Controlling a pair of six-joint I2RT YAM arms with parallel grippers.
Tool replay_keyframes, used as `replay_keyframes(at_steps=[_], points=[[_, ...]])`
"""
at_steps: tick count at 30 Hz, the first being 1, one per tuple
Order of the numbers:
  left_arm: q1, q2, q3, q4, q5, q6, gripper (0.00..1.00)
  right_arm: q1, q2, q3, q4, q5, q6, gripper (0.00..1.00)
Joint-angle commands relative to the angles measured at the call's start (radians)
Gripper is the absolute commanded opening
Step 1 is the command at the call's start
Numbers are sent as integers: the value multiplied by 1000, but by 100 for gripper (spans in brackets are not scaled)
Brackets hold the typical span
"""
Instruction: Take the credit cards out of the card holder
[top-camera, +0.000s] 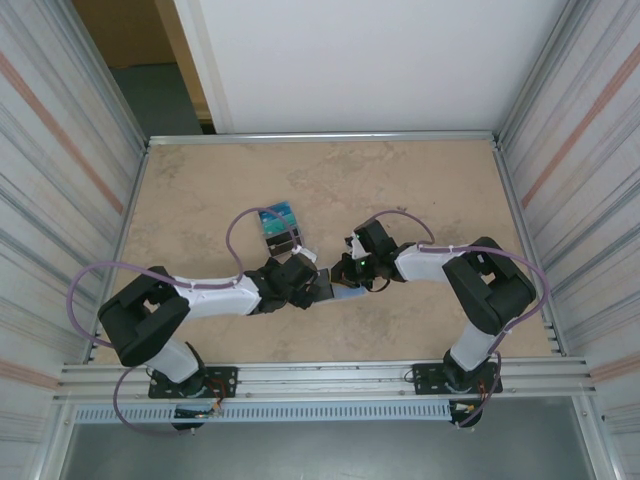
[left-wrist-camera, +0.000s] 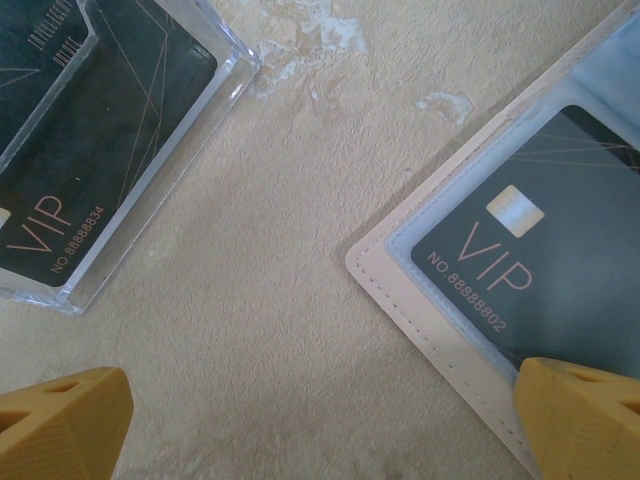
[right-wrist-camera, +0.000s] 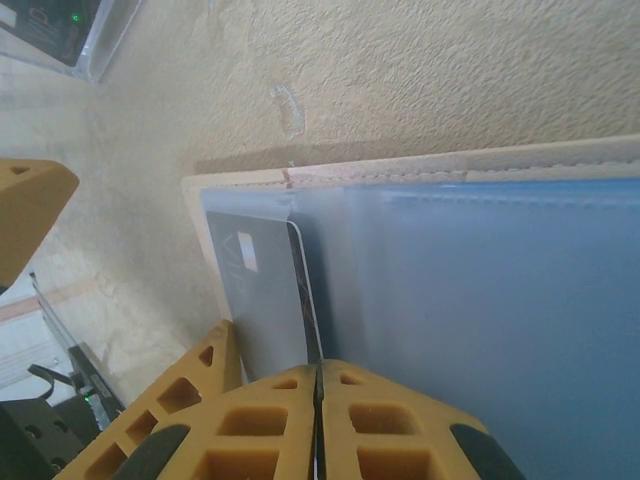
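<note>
My right tool (right-wrist-camera: 318, 372) is pinched almost closed, and the edge of a dark credit card (right-wrist-camera: 262, 300) seems caught between its tips. The rest of the card sits in the clear sleeve of the card holder (right-wrist-camera: 420, 165), which lies open on the worktop (right-wrist-camera: 420, 70) directly ahead of it. My left tool (left-wrist-camera: 320, 425) hangs wide, with one finger (left-wrist-camera: 585, 420) over the holder's near edge. I judge the pull should run flat along the sleeve, slowly, with that left finger pressing the holder down so it cannot drag along.
</note>
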Motion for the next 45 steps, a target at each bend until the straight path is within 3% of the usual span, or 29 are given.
replay_keyframes(at_steps=[1,16,39,42,45], points=[[7,8,6,-40,-2,-17,99,-5,14,-17,9,-12,23,10],[8,14,9,-35,-2,-19,99,-4,26,-19,3,-15,15,13],[7,17,13,-31,8,-21,99,4,63,-30,113,-118,32,12],[8,17,12,-30,10,-20,99,3,72,-33,133,-128,40,10],[8,14,14,-32,9,-21,99,3,78,-33,137,-126,42,1]])
